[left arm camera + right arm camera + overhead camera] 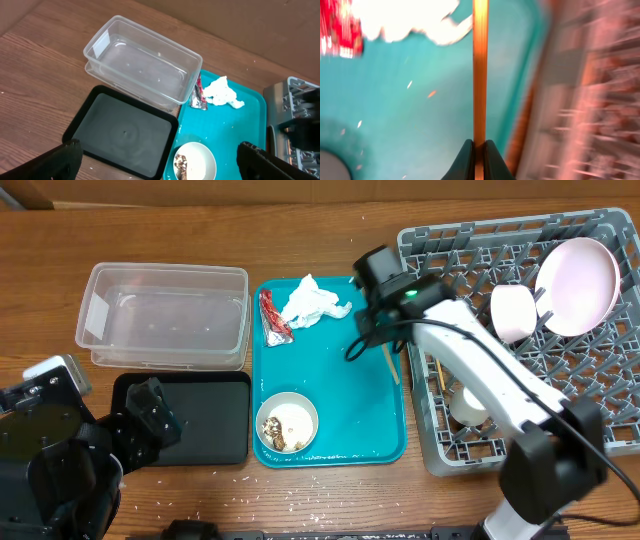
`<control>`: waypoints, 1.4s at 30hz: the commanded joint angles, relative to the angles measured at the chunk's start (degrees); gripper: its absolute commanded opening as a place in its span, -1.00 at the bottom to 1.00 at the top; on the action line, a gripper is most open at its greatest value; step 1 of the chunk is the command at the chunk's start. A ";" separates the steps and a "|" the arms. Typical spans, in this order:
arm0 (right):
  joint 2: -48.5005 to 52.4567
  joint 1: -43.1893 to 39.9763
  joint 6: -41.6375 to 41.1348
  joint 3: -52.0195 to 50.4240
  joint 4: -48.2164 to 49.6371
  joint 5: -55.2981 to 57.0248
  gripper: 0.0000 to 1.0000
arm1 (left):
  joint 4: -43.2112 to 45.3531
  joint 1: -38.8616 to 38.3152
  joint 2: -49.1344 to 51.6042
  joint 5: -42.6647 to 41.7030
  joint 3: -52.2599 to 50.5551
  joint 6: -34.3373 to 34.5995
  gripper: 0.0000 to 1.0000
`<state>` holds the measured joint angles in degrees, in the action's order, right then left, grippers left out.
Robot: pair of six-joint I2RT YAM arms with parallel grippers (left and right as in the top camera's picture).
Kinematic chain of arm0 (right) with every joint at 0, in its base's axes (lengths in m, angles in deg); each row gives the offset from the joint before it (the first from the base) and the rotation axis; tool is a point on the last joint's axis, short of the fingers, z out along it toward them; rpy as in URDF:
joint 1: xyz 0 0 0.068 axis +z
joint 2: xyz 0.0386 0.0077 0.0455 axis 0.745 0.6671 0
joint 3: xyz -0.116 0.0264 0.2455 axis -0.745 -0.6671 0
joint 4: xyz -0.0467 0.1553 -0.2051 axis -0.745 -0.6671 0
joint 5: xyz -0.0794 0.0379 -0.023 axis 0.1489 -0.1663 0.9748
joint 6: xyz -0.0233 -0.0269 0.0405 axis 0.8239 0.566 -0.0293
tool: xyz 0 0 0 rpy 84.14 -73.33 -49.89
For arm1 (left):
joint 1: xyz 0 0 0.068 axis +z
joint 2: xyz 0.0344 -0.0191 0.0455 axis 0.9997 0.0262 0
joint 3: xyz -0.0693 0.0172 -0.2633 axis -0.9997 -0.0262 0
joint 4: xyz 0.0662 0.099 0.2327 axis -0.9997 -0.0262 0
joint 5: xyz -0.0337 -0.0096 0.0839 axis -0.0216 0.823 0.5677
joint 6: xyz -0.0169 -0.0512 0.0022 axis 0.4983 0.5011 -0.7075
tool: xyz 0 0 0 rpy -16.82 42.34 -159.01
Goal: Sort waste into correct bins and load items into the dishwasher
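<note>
The right gripper (479, 159) is clamped near the middle of a wooden chopstick (480, 75) at the teal tray's (420, 115) right edge, beside the grey dish rack (470, 255). Gripped near its middle, the stick may pivot or snag a peg. The left gripper (157, 152) hangs spread and empty. Blur smears the rack in the wrist view, and the stick's far tip is cut off.

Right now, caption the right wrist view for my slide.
Right hand pinching a wooden chopstick over the teal tray.
</note>
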<state>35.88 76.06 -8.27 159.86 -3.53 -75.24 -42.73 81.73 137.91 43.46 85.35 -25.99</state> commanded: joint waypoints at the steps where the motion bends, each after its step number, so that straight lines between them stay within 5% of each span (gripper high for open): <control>1: -2.25 -3.93 0.28 1.14 -0.13 7.43 -0.92 | -0.13 -0.39 0.07 1.01 0.13 0.15 1.00; 11: -0.37 -9.55 4.55 1.03 0.31 5.57 -0.92 | -0.13 -0.39 0.07 1.01 0.13 0.15 1.00; 12: 0.15 -9.62 4.55 1.03 0.31 5.77 -0.83 | -0.15 -0.39 0.07 1.01 0.13 0.15 1.00; 15: 0.44 -9.62 4.00 1.05 0.02 6.05 -0.08 | -0.15 -0.39 0.07 1.01 0.13 0.15 1.00; 16: 0.13 -9.62 3.21 1.27 -0.26 6.05 0.00 | -0.13 -0.39 0.07 1.01 0.13 0.15 1.00; 26: -16.15 -7.93 -1.99 9.68 -9.40 -4.04 0.13 | -0.13 -0.39 0.07 1.01 0.13 0.15 1.00; 28: -21.31 -7.06 -1.99 9.73 -10.36 -8.11 0.38 | -0.13 -0.39 0.07 1.01 0.13 0.15 1.00; 29: -25.18 -6.60 -1.99 9.73 -11.50 -10.27 1.00 | -0.15 -0.39 0.07 0.98 0.13 0.15 1.00; 42: -42.10 -6.67 -1.42 9.73 -24.76 -5.40 1.00 | -0.13 -0.39 0.07 0.98 0.13 0.15 1.00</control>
<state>-3.82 69.61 -9.76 169.56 -26.96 -84.98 -42.73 81.73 137.91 43.46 85.35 -25.99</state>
